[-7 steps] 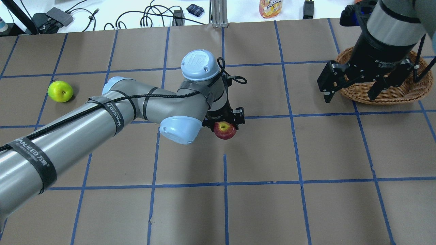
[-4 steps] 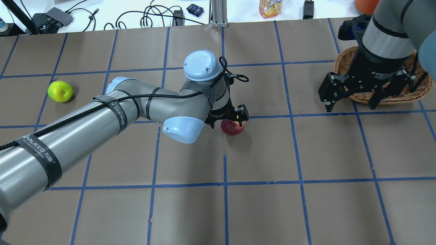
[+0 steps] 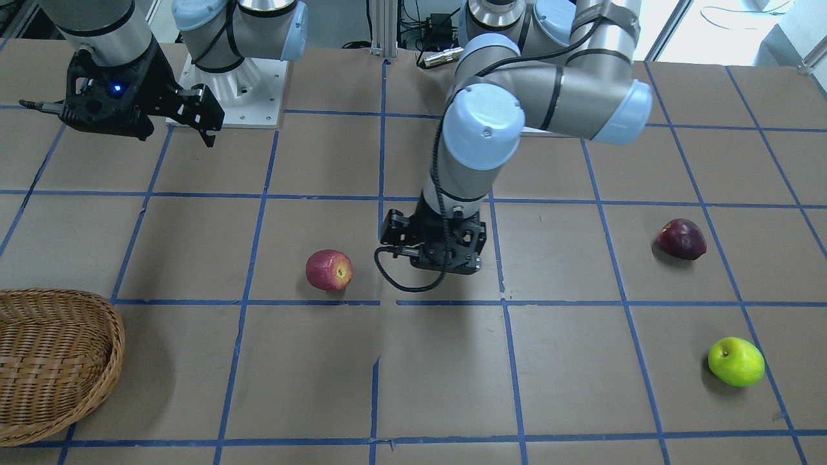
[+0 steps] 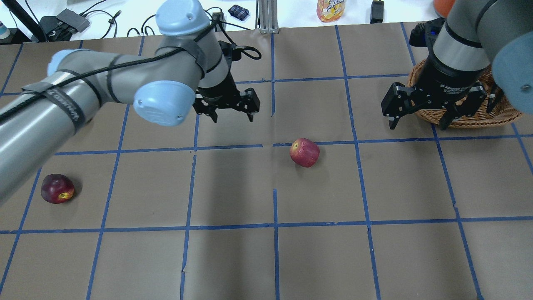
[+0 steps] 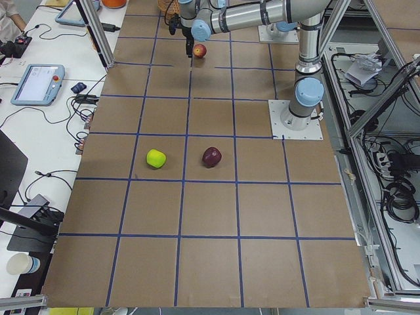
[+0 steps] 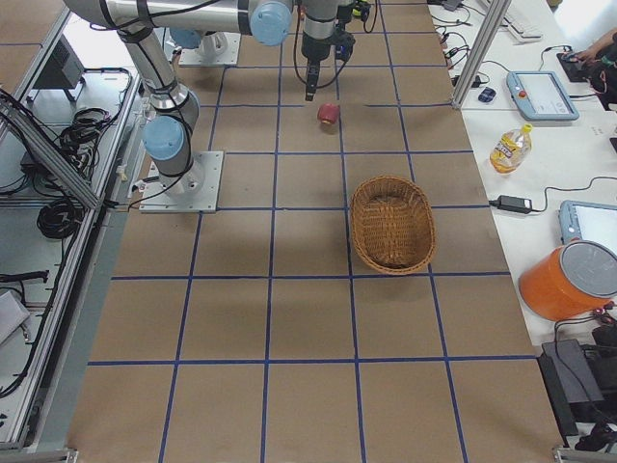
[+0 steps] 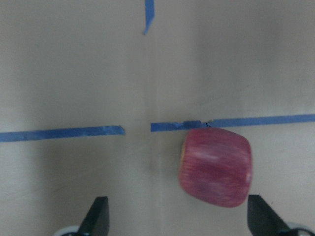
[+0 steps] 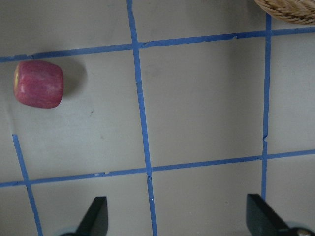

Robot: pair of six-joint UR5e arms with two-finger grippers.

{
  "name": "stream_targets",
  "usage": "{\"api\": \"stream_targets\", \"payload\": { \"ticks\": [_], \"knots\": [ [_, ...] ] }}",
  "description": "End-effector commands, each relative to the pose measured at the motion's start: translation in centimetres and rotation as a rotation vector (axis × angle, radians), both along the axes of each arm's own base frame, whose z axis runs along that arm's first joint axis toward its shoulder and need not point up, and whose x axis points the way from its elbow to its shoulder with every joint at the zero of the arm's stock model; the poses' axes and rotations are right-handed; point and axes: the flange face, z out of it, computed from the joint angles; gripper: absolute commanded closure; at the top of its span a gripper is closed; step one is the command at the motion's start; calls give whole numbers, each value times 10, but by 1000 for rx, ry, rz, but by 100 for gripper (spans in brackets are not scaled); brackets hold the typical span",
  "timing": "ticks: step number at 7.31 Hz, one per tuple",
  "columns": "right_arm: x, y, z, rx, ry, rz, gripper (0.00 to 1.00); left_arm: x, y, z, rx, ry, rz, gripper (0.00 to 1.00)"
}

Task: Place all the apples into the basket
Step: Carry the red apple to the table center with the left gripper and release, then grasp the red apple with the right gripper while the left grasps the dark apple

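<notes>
The red apple [image 4: 305,152] lies on its side on the brown table, near the middle; it also shows in the left wrist view [image 7: 216,167] and the right wrist view [image 8: 38,84]. My left gripper [image 4: 233,116] is open and empty, raised, behind and left of it. The maroon apple [image 4: 57,194] lies at the near left. The yellow-green apple [image 3: 736,361] lies far left, hidden by my left arm in the overhead view. The wicker basket [image 4: 470,118] stands at the far right and looks empty [image 6: 391,224]. My right gripper [image 4: 417,123] is open and empty, raised, left of the basket and nearer me.
Blue tape lines grid the brown table. Beyond the far edge lie cables, a drink bottle [image 4: 331,9] and an orange container [image 6: 564,280]. My left arm [image 4: 104,83] spans the left half of the table.
My left gripper let go of the red apple, rose and swung back and left. The apple rolled slightly right and rests on the table. My right gripper shifted a little.
</notes>
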Motion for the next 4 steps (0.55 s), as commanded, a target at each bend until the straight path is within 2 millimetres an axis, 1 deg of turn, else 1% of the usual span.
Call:
{"api": "stream_targets", "payload": {
  "ticks": [1, 2, 3, 4],
  "knots": [
    [3, -22, -22, -2, -22, -51, 0, 128, -7, 16, 88, -39, -97, 0],
    [11, -43, -36, -33, -65, -127, 0, 203, -6, 8, 113, -16, -90, 0],
    [29, -55, -50, -61, -100, -163, 0, 274, 5, -6, 133, 12, -59, 0],
    [53, -65, -61, -73, -104, -124, 0, 331, 22, -26, 150, 47, -49, 0]
  ]
}}
